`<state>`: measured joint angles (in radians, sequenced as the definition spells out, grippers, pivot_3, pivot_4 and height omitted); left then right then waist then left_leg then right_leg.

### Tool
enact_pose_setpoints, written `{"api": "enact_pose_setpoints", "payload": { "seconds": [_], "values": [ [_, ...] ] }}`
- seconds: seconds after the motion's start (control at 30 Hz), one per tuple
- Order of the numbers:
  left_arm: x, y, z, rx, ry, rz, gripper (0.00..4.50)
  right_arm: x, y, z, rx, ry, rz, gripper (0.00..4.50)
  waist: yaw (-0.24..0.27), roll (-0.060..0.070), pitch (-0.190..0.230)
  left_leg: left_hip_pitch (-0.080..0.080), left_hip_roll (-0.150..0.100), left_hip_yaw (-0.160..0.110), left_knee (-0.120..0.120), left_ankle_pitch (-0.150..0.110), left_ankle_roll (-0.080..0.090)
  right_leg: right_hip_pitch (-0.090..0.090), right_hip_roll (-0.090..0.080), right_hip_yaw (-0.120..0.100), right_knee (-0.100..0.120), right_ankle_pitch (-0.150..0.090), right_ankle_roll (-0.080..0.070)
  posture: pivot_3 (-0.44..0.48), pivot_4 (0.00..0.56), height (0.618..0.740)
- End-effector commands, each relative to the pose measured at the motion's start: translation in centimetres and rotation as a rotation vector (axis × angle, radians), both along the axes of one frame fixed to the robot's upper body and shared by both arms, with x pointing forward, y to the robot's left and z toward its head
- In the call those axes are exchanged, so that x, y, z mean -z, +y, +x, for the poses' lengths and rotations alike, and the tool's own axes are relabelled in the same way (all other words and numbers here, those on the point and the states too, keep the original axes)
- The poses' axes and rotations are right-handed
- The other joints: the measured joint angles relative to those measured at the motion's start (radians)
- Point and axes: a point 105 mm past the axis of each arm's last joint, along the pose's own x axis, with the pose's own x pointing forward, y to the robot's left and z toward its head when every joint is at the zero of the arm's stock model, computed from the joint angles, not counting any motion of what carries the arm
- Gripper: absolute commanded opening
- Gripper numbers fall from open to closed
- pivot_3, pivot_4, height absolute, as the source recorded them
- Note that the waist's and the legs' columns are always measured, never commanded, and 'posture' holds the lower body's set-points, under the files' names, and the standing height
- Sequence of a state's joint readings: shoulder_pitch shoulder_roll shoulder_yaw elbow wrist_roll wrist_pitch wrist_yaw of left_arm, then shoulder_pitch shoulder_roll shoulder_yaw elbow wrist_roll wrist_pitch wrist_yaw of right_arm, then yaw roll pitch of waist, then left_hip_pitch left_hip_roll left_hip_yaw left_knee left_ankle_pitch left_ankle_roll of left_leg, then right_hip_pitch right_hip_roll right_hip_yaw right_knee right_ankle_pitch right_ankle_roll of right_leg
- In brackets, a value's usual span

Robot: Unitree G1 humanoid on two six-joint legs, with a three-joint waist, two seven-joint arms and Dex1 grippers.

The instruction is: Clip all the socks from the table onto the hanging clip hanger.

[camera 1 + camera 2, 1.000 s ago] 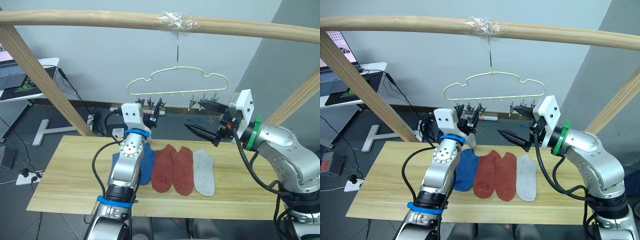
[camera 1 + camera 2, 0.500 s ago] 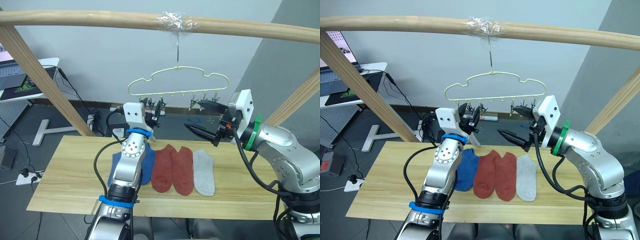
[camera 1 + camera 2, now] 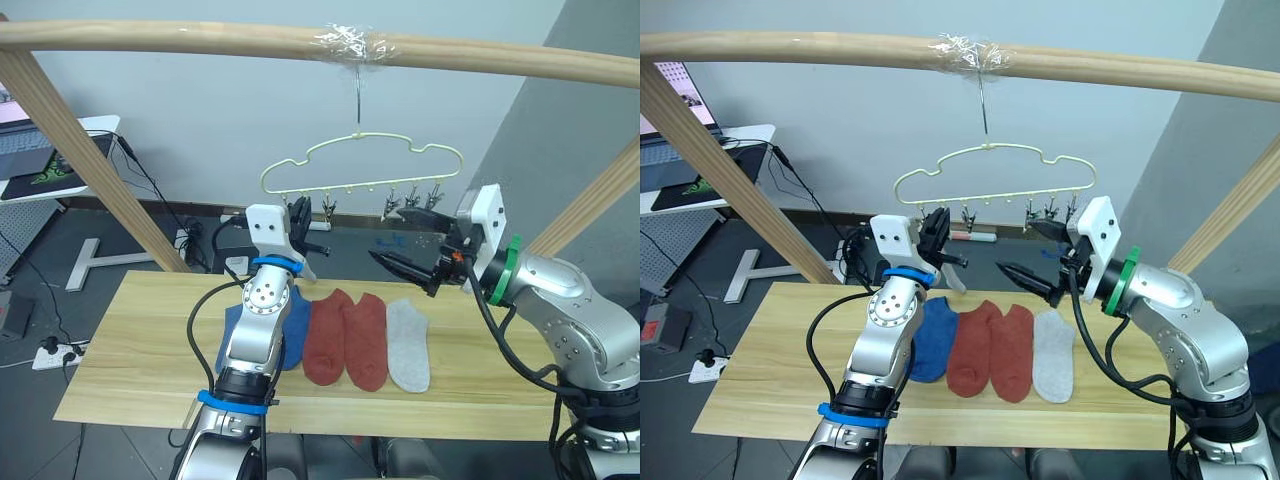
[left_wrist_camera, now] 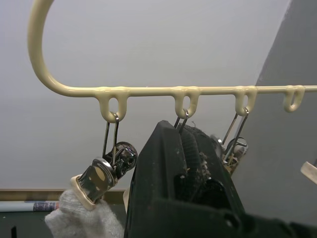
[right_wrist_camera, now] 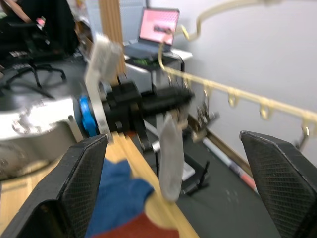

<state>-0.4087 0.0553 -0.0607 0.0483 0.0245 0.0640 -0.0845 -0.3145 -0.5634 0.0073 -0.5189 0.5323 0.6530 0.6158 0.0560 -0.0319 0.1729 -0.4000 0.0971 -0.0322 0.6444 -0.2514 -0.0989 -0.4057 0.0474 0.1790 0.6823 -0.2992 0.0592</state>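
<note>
Since one second ago, my left gripper is raised a little closer under the clip hanger, and the hanger has swung a little toward the right; my right gripper is almost where it was.

From the head views: the left gripper stands just under the left clips, and a light grey sock hangs from one of them, long axis vertical; this arm is the nearer one to those clips. The right gripper is spread wide and grasps nothing, waiting just below the right clips. On the table I count five socks side by side, long axes pointing away from me: two blue socks, two rust-red socks, one grey sock.

From the left wrist view: the fingers reach up to the second clip; they are closed on it; the first clip bites grey fabric.

From the right wrist view: both fingertips stand far apart; the hanging sock is between them, farther off.
</note>
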Motion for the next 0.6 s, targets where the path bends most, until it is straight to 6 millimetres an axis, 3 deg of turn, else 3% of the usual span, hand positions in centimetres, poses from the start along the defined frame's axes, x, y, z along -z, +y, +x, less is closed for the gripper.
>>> {"api": "enact_pose_setpoints", "payload": {
  "seconds": [0.03, 0.13, 0.3, 0.47, 0.6],
  "values": [
    [-1.0, 0.0, -0.3, 0.058, -0.011, -0.033, 0.02, 4.8, -2.5, 1.6, 0.192, 0.061, -0.136, 4.50, 0.000, 0.000, -0.002, 0.000, 0.000, 0.000, 0.000, 0.000, 0.000, 0.000, 0.000, 0.000, 0.000, 0.000, 0.000, 0.098, 0.132, 0.740],
    [-0.5, 0.2, -0.4, 0.111, 0.030, -0.037, 0.02, 9.9, -4.6, 2.4, 0.324, 0.177, -0.227, 4.50, -0.003, 0.000, -0.003, 0.001, 0.000, 0.000, 0.001, 0.000, 0.000, 0.000, 0.000, 0.000, 0.000, 0.000, 0.000, 0.101, 0.132, 0.740],
    [-0.4, 1.0, -0.2, 0.102, 0.044, -0.048, 0.02, 15.8, -5.5, 3.2, 0.407, 0.340, -0.242, 4.50, -0.011, 0.002, -0.004, 0.002, 0.000, 0.001, 0.001, 0.001, 0.000, 0.000, 0.000, 0.001, 0.001, 0.001, -0.001, 0.114, 0.131, 0.740],
    [-0.7, 0.7, -0.1, 0.112, 0.035, -0.042, 0.02, 17.3, -4.4, 3.2, 0.359, 0.375, -0.222, 4.50, -0.008, 0.003, -0.004, 0.002, 0.000, 0.001, 0.001, 0.001, 0.001, 0.001, 0.000, 0.001, 0.001, 0.001, 0.000, 0.117, 0.132, 0.740],
    [-0.5, -0.1, -0.6, 0.135, 0.042, -0.040, 0.02, 20.8, -4.3, 2.7, 0.397, 0.479, -0.248, 4.50, -0.006, 0.003, -0.005, 0.002, 0.000, 0.001, 0.001, 0.001, 0.001, 0.001, 0.000, 0.001, 0.001, 0.001, 0.000, 0.123, 0.136, 0.740]
  ]
}}
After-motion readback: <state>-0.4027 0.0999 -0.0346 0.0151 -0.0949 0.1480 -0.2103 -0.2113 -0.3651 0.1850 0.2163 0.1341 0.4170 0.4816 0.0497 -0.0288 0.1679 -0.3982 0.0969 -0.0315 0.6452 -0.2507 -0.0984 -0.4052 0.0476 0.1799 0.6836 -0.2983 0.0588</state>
